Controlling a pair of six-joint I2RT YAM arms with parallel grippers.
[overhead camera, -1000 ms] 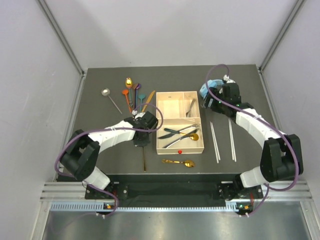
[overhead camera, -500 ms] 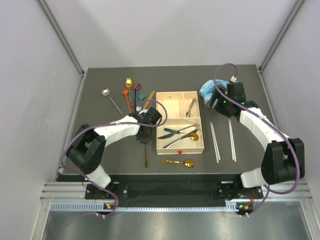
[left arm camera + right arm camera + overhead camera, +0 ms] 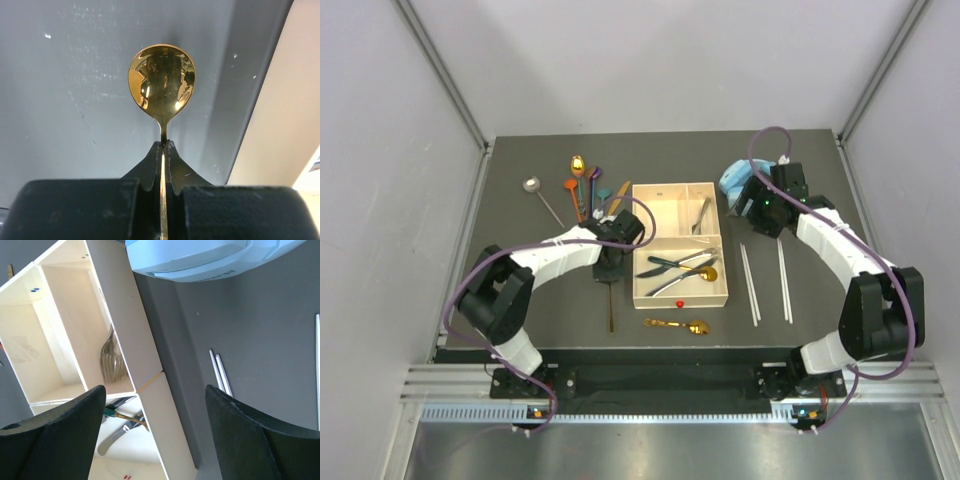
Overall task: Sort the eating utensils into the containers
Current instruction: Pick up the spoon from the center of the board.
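- Gold loose spoon (image 3: 678,325) lies on the dark table (image 3: 520,300), nearest my arm bases and just in front of the cream tray (image 3: 655,303).
- My left gripper (image 3: 610,262) sits just left of the tray, clenched on a second gold spoon, the held spoon (image 3: 161,82). In its wrist view I see the fingers (image 3: 150,165) pinching the thin handle. The shiny bowl points away over the table, with the tray wall to its right.
- The tray's large near compartment holds dark-and-silver cutlery (image 3: 665,265) and a third gold spoon (image 3: 705,272). A fork (image 3: 111,360) lies in the far right small compartment.
- Pale chopsticks (image 3: 750,285) lie in two pairs on the table to the right of the tray, apart from it.
- Farther back on the left, coloured spoons (image 3: 585,190) and a wooden knife (image 3: 618,200) lie fanned together, with a silver spoon (image 3: 542,198) beside them.
- My right gripper (image 3: 752,208) hangs by the tray's far right corner, fingers spread wide and grasping nothing.
- Light-blue headphones (image 3: 732,180) rest just behind it.
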